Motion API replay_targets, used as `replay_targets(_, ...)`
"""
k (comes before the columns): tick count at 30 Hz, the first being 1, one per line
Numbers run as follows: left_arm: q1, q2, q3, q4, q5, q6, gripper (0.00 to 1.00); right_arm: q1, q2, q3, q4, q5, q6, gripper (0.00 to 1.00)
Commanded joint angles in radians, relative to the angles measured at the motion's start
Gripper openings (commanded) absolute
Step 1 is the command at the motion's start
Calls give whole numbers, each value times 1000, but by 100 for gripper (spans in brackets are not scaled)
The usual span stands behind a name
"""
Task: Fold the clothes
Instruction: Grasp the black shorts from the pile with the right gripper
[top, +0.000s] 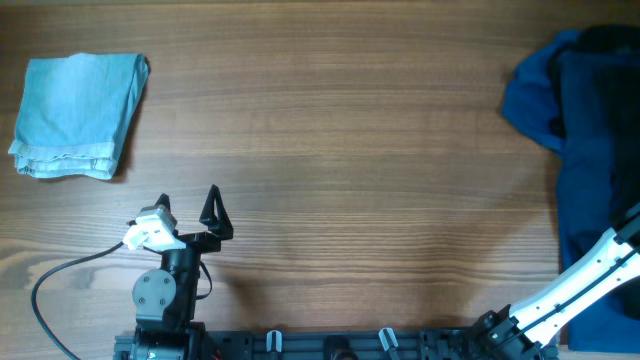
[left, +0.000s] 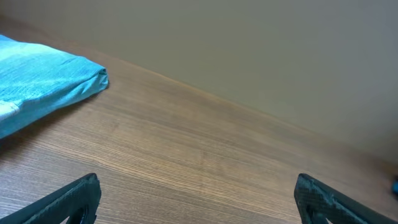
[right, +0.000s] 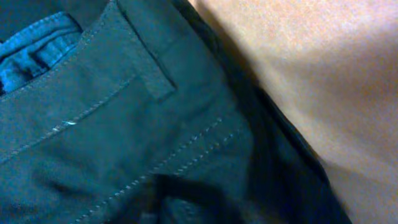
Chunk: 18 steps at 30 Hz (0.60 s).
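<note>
Dark, nearly black cloth (right: 124, 124) with stitched seams and a belt loop fills the right wrist view; it looks like the clothes, but their full shape is hidden. A black patch (top: 612, 40) shows on top of the deep blue heap in the overhead view. My right arm (top: 580, 275) runs off the right edge over the heap. Its fingers are not distinct against the dark cloth. My left gripper (top: 188, 196) is open and empty over bare wood at the front left, also in its wrist view (left: 198, 186).
A pale blue folded cloth (top: 75, 100) lies at the far left, also in the left wrist view (left: 43, 81). The deep blue rumpled heap (top: 590, 150) covers the right edge. Wooden tabletop (top: 350, 150) lies between them.
</note>
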Motion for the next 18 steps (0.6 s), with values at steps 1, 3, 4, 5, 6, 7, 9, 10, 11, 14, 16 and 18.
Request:
replay_targets(1,-6,-1,-5,2,1,20,100,-1,-7,6,-9,-126,57,4)
replay_targets(3,-6,-1,-5,2,1,19,100,3,-69,6,4,-199,138,4)
replay_targets(4,-6,-1,-5,2,2,19,100,3,-107,6,4,-208,163,4)
replay_targets(5,-6,-1,-5,2,1,19,100,5,-183,6,-15,-211,171,4)
replay_targets(6,-6,-1,-5,2,1,20,100,5,-224,6,-32,-211,171,4)
replay_targets(7,-6,-1,-5,2,1,19,100,8,-269,6,-61,-211,172,4)
replay_targets(9,-6,-1,-5,2,1,20,100,17,-367,6,-171,-249,200,4)
replay_targets(10,-6,-1,-5,2,1,19,100,21,-392,6,-208,-285,213,4)
replay_targets(11,-6,-1,-5,2,1,20,100,31,-423,6,-260,-336,229,4)
replay_targets(14,-6,-1,-5,2,1,19,100,97,-472,6,-400,-432,338,4)
replay_targets(16,-6,-1,-5,2,1,19,100,209,-474,6,-475,-497,355,4)
replay_targets(18,-6,-1,-5,2,1,20,100,362,-474,6,-506,-510,396,4)
